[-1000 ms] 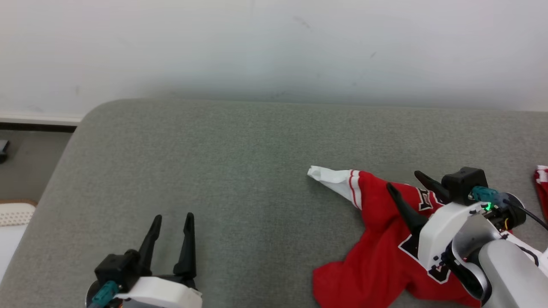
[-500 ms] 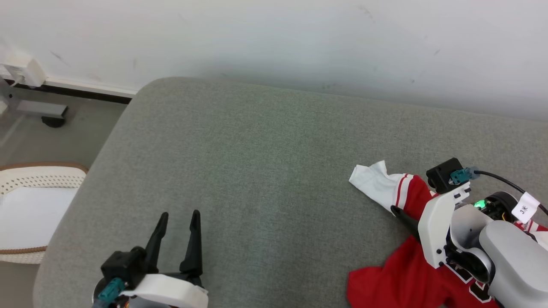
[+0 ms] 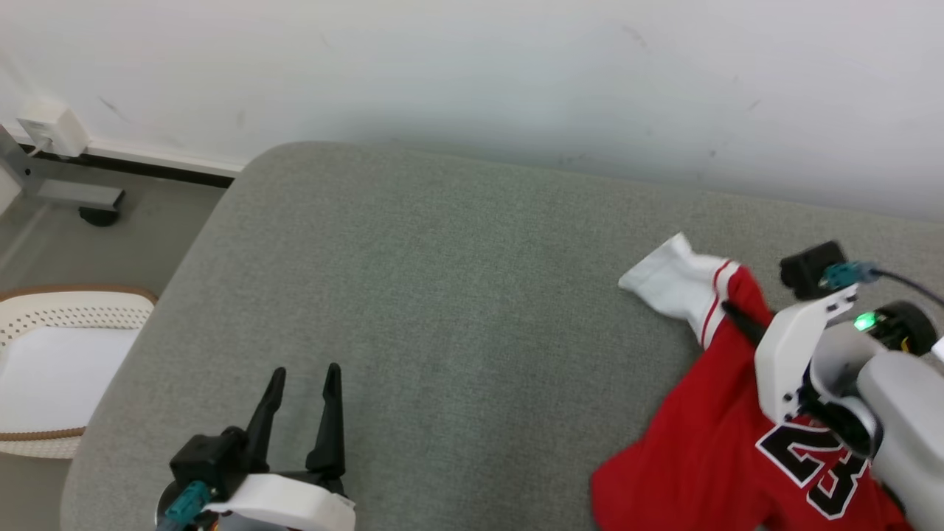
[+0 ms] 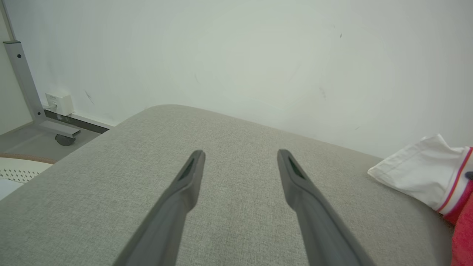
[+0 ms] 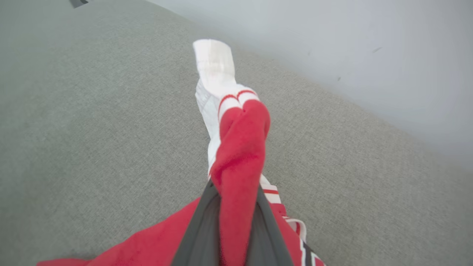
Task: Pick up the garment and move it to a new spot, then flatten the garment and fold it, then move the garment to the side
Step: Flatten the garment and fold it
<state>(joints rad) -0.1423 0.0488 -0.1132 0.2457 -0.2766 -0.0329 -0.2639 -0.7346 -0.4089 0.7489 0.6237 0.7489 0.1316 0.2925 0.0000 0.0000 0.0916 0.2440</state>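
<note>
Pinching garment [image 5: 240,147]: right hand [image 5: 234,186]; left hand [image 4: 241,153] wide, empty.

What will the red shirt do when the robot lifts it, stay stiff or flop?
Probably flop: the shirt bunches into soft folds where the right gripper pinches it. Its white sleeve lies limp, so it likely dangles. The thin cloth looks light and shouldn't roll.
</note>
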